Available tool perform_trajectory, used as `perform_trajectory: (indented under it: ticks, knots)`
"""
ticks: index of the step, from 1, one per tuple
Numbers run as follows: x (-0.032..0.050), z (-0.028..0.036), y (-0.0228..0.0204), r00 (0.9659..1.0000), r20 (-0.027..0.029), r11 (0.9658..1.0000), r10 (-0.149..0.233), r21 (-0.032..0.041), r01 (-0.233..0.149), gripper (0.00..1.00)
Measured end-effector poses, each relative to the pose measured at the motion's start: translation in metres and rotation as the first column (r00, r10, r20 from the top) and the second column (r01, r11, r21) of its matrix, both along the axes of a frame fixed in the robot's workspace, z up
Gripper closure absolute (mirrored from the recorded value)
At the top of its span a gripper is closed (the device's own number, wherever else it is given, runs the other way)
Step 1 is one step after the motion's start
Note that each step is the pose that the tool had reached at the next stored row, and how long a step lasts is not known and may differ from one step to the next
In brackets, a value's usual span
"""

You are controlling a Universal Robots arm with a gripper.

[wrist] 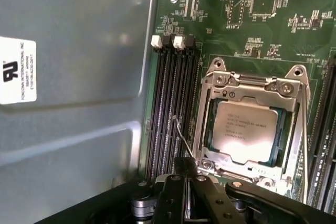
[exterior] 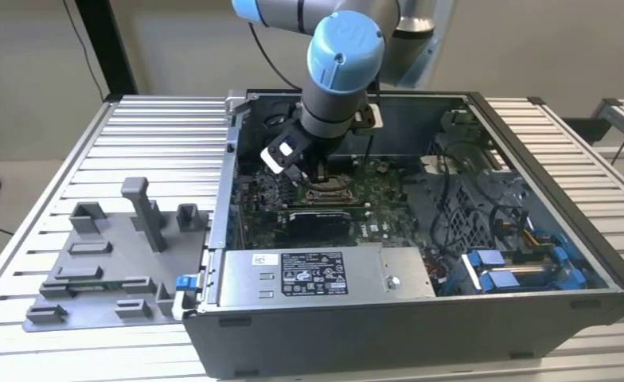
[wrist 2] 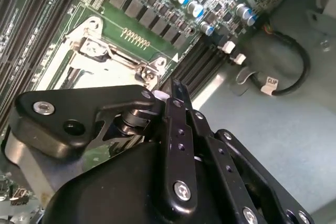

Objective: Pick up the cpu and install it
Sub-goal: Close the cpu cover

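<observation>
The cpu (wrist: pixel 245 129) lies in its socket (wrist: pixel 252 85) just beyond the arm's fingers (wrist: pixel 184 170), pressed together and empty. Light, rigid and likely fragile, it is best pinched by opposite edges.

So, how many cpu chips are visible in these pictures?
1. The cpu lies in the metal-framed socket on the motherboard, beside the memory slots. The arm covers part of it, so another may be hidden.

Silver-topped cpu (wrist: pixel 245 129) against a green motherboard (wrist: pixel 273 30); black gripper (wrist: pixel 185 163), blue-capped grey arm (exterior: pixel 339 72), ribbed pale grey worktop (exterior: pixel 153 135).
</observation>
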State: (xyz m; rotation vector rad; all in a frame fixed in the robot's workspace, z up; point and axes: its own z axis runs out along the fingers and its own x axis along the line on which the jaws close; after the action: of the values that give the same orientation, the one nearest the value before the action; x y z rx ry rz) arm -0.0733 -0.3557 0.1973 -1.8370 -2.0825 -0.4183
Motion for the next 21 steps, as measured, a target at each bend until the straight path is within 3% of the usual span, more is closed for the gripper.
perform_trajectory:
  ticks: [4, 21]
  knots:
    - [0.0006, -0.004, 0.0, 1.0, 0.0002, 1.0, 0.0, -0.0002, 0.0, 1.0]
    - [0.016, -0.0051, 0.0004, 1.0, 0.0001, 1.0, 0.0, -0.0002, 0.0, 1.0]
